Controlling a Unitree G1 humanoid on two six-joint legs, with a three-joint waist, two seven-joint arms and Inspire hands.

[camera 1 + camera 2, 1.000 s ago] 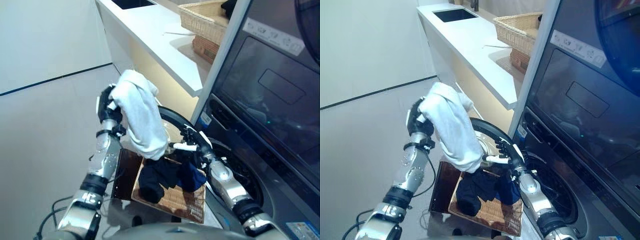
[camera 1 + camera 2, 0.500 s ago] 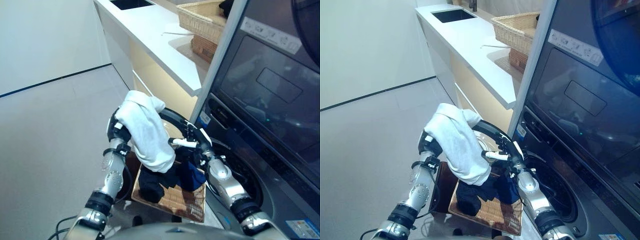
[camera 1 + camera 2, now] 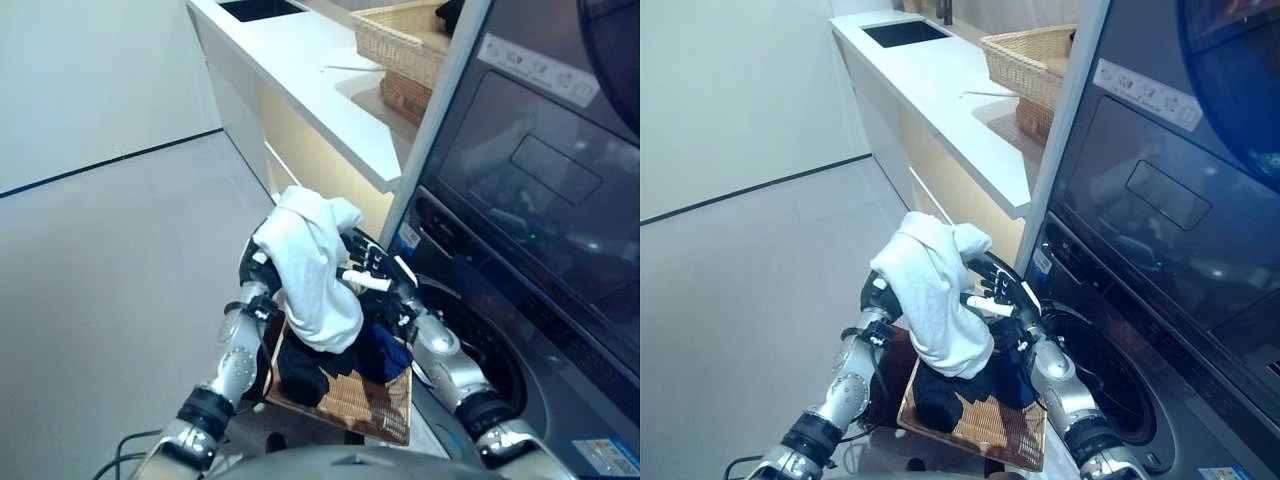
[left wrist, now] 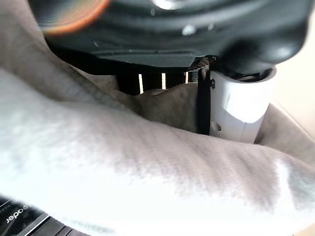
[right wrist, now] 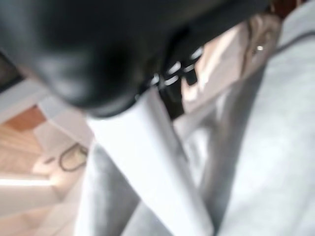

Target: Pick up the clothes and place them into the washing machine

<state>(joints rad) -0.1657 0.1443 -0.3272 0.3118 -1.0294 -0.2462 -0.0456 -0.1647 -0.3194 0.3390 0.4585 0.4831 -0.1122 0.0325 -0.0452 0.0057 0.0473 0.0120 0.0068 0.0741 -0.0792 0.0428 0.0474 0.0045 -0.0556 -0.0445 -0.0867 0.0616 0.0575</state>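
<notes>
The white, soft knit garment (image 3: 310, 265) is off the pile and up in the air, bunched in the left robot hand (image 3: 258, 268), whose fingers are curled into the cloth (the left wrist view shows the white-capped thumb pressed right into the folds). It hangs as a long drape just above the flat woven wicker tray (image 3: 350, 400) that sits on a dark stand in front of the dark front-loading washing machine (image 3: 520, 260). The right robot hand (image 3: 375, 280) is up against the far side of the same garment, fingers fairly straight and spread, white-covered thumb sticking out toward the cloth; looks to me like it's steadying or about to take over rather than gripping, though the right wrist view is too close to say more than that the cloth is right against it. Progress-wise I'd call this early to middle: one piece is lifted, nothing visible has gone into the drum yet, and the machine's round door (image 3: 985, 275) stands open just behind the hands, so the opening is close by. Still left on the tray are some dark navy and black clothes (image 3: 330, 360) in a crumpled heap, so after this white one goes in there's at least another trip or two. Up on the white desk (image 3: 300, 70) there's a tan woven basket (image 3: 405, 35), not obviously part of this.
</notes>
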